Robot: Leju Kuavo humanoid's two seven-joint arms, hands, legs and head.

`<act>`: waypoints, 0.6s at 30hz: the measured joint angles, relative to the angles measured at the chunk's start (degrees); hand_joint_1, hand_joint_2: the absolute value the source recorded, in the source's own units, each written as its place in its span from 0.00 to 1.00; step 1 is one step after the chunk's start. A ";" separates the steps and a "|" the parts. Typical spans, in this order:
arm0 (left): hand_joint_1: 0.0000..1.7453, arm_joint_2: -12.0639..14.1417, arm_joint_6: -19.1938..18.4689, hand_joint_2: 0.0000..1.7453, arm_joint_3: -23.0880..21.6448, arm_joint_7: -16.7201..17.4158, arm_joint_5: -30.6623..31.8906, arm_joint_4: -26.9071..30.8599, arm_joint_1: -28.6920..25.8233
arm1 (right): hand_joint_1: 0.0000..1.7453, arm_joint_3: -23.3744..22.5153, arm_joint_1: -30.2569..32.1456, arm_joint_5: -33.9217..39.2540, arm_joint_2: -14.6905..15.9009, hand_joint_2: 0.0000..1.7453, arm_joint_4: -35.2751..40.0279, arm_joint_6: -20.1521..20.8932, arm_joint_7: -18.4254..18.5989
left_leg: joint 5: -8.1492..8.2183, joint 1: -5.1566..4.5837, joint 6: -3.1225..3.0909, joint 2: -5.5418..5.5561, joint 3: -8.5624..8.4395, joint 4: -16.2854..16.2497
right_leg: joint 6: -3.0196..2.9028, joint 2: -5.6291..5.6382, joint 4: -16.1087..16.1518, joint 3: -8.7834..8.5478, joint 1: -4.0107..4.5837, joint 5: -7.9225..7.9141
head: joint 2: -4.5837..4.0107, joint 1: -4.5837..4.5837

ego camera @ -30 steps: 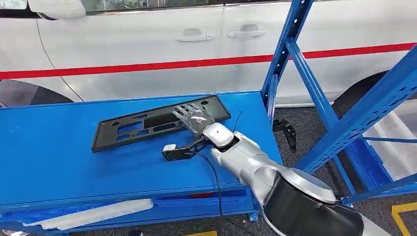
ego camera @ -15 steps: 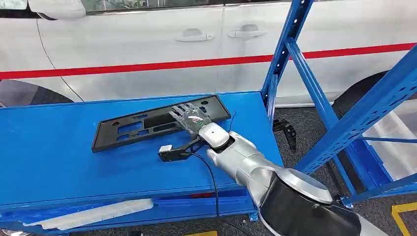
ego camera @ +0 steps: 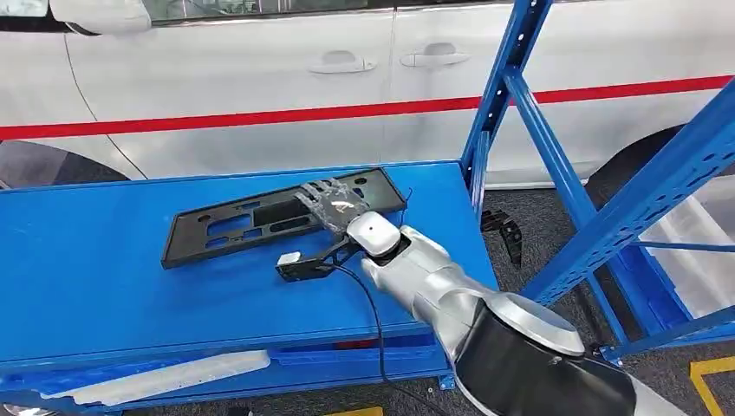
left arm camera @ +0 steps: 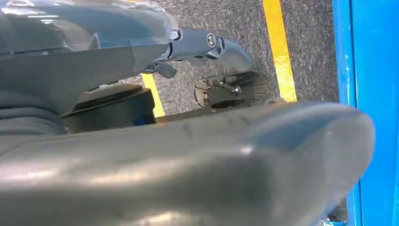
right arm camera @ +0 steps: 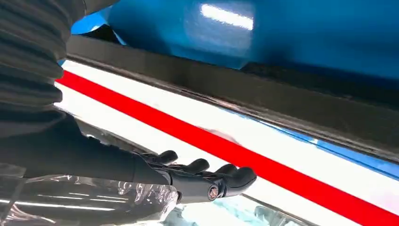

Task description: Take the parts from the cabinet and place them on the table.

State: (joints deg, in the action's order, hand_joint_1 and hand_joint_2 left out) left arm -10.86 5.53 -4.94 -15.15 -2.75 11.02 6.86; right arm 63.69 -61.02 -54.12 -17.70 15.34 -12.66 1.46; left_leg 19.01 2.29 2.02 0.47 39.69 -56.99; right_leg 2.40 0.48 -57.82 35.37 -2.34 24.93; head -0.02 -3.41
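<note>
I have one part down: the black plastic panel point(ego camera: 282, 215), a long flat piece with cut-out slots, lies on the blue table point(ego camera: 104, 269), so judged from how it lies that delivery is close to finished. My right hand point(ego camera: 334, 204) sits over the panel's right end, fingers stretched out flat and apart. From the head view I cannot see any finger wrapped round an edge, and the right wrist view shows the fingers point(right arm camera: 197, 173) extended with nothing between them, so I read the hand as open and at most resting on the part, though whether the palm touches it is hard to tell from here.

The panel's long axis runs from about 8 o'clock to 2 o'clock across the table in the head view, its near-left end toward me and its far-right end pointing to the blue rack upright point(ego camera: 498, 95). It lies flat, face up, near the table's back edge, just ahead of the white car point(ego camera: 260, 78).

My left hand point(left arm camera: 197, 155) hangs beside the table's edge over the floor; the wrist camera is too close to its cover for me to tell whether the fingers are curled or spread.

What I judge is left: lift the right hand clear, turn to the rack, and fetch whatever parts remain there, which I cannot see from this angle.
</note>
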 joint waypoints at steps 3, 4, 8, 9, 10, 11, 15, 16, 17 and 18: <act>0.00 0.00 0.00 0.00 0.00 0.00 0.00 0.00 0.00 | 0.00 0.00 -0.23 -0.13 0.00 1.00 -0.13 0.09 0.35 | 0.00 0.00 0.00 0.00 0.00 0.00 | 0.00 0.00 0.00 0.00 0.00 0.00 | 0.00 0.00; 0.00 0.00 0.00 0.00 0.00 0.00 0.00 0.00 0.00 | 0.00 0.00 -0.31 -0.15 0.00 1.00 -0.17 0.13 0.39 | 0.00 0.00 0.00 0.00 0.00 0.00 | 0.00 0.00 0.00 0.00 0.00 0.00 | 0.00 0.00; 0.00 0.00 0.11 0.00 0.00 0.00 0.00 0.00 0.00 | 0.00 0.00 -0.42 -0.39 0.00 1.00 -0.31 0.15 0.39 | 0.00 0.00 0.00 0.00 0.00 0.00 | 0.00 0.00 0.00 0.00 0.00 0.00 | 0.00 0.00; 0.00 0.00 0.15 0.00 0.00 0.02 0.00 0.00 0.00 | 0.00 0.00 -0.42 -0.41 0.00 1.00 -0.31 0.15 0.39 | 0.00 0.00 0.00 0.00 0.00 0.00 | 0.00 0.00 0.00 0.00 0.00 0.00 | 0.00 0.00; 0.00 0.00 0.17 0.00 0.00 0.02 0.00 0.00 0.00 | 0.00 0.00 -0.42 -0.41 0.00 1.00 -0.33 0.13 0.39 | 0.00 0.00 0.00 0.00 0.00 0.00 | 0.00 0.00 0.00 0.00 0.00 0.00 | 0.00 0.00; 0.00 0.00 0.22 0.00 0.00 0.02 0.02 0.00 0.00 | 0.00 0.00 -0.42 -0.41 0.00 1.00 -0.35 0.09 0.39 | 0.00 0.00 0.00 0.00 0.00 0.00 | 0.00 0.00 0.00 0.00 0.00 0.00 | 0.00 0.00; 0.00 0.00 0.24 0.00 0.00 0.07 0.20 0.00 0.00 | 0.00 0.00 -0.42 -0.46 0.00 1.00 -0.44 0.07 0.44 | 0.00 0.00 0.00 0.00 0.00 0.00 | 0.00 0.00 0.00 0.00 0.00 0.00 | 0.00 0.00; 0.00 0.00 0.24 0.00 0.00 0.07 0.20 0.00 0.00 | 0.00 -0.02 -0.42 -0.46 0.00 1.00 -0.46 0.07 0.44 | 0.00 0.00 0.00 0.00 0.00 0.00 | 0.00 0.00 0.00 0.00 0.00 0.00 | 0.00 0.00; 0.00 0.00 0.24 0.00 0.00 0.07 0.22 0.00 0.02 | 0.00 -0.02 -0.42 -0.50 0.00 1.00 -0.48 0.07 0.41 | 0.00 0.00 0.00 0.00 0.00 0.00 | 0.00 0.00 0.00 0.00 0.00 0.00 | 0.00 0.00; 0.00 0.00 0.24 0.00 0.00 0.07 0.22 0.00 0.02 | 0.00 -0.02 -0.42 -0.50 0.00 1.00 -0.50 0.07 0.42 | 0.00 0.00 0.00 0.00 0.00 0.00 | 0.00 0.00 0.00 0.00 0.00 0.00 | 0.00 0.00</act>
State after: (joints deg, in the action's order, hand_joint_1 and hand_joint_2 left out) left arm -10.86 5.77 -4.94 -15.08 -2.54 11.02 6.88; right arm 63.67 -61.45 -54.62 -17.70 14.84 -12.59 1.88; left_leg 19.01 2.29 2.02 0.47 39.69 -56.99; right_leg 2.40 0.48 -57.82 35.37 -2.34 24.93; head -0.02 -3.41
